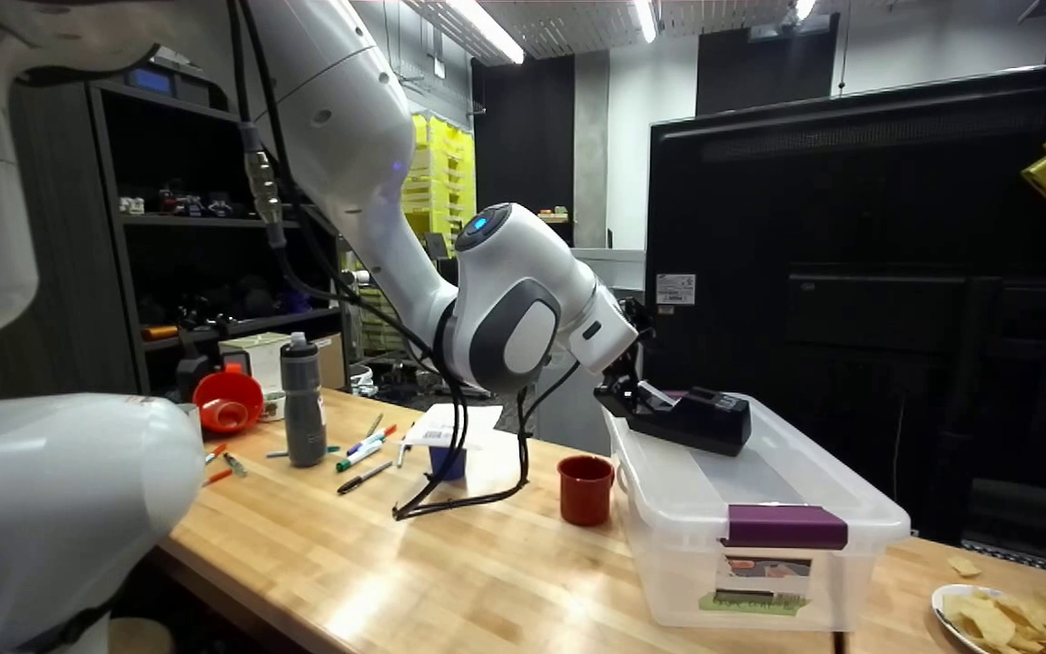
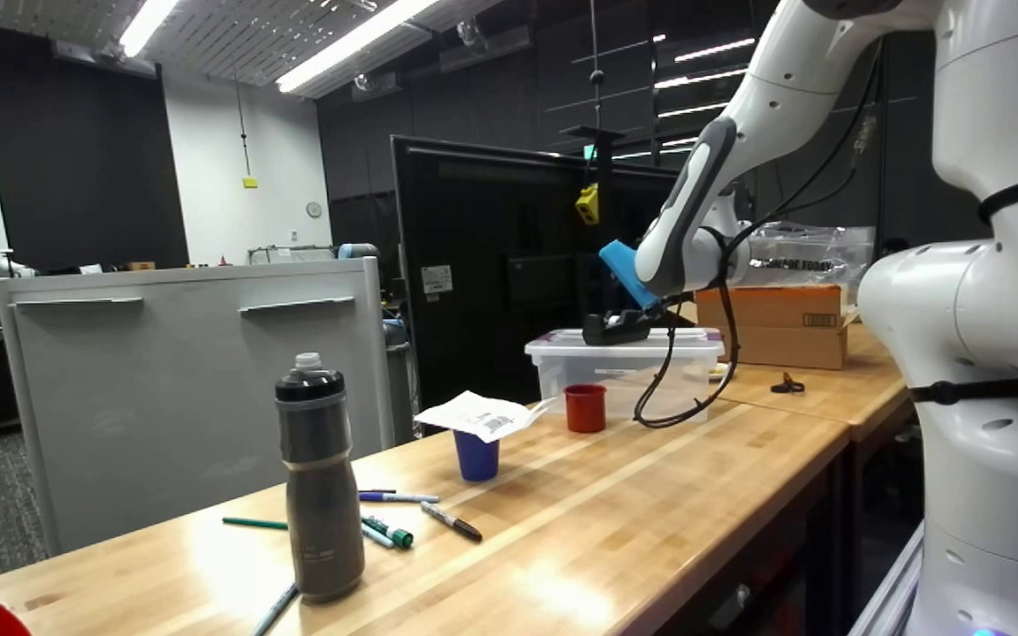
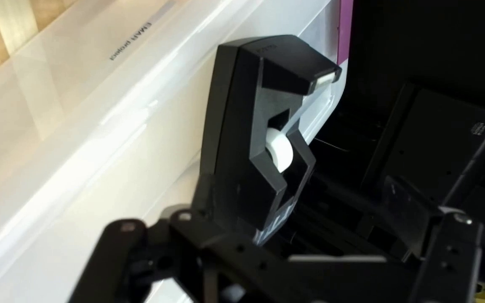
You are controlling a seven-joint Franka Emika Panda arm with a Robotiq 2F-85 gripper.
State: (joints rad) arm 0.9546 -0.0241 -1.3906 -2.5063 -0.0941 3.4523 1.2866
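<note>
Checking the wrist view: fingers (image 3: 409, 216) spread wide, nothing gripped. Tape dispenser (image 3: 238, 126) lies ahead of them, its near end showing in the gap, close by one fingertip; can't tell if they touch. Black, angular, wedge-nosed, likely moulded plastic. I'd expect a stiff body, weighted base, slightly slick flanks. Take it across the long side walls, mid-body, clear of the nose where the tape comes out. White tape roll (image 3: 280, 149) sits in the recess.

In an exterior view: dispenser rests just beyond the fingers, on top of a storage bin (image 1: 682, 577), smooth cloudy plastic with a purple latch (image 1: 786, 527). That top looks slippery to me. Red mug (image 1: 585, 495), a plain cylinder with handle, stands lower than the fingers, beside the bin.

In an exterior view: wood-grain surface (image 2: 650, 503) lies below the fingers. Well apart from them: a grey waisted bottle (image 2: 323, 512), and a tapered blue cup (image 2: 477, 458) under a creased paper sheet (image 2: 478, 413).
</note>
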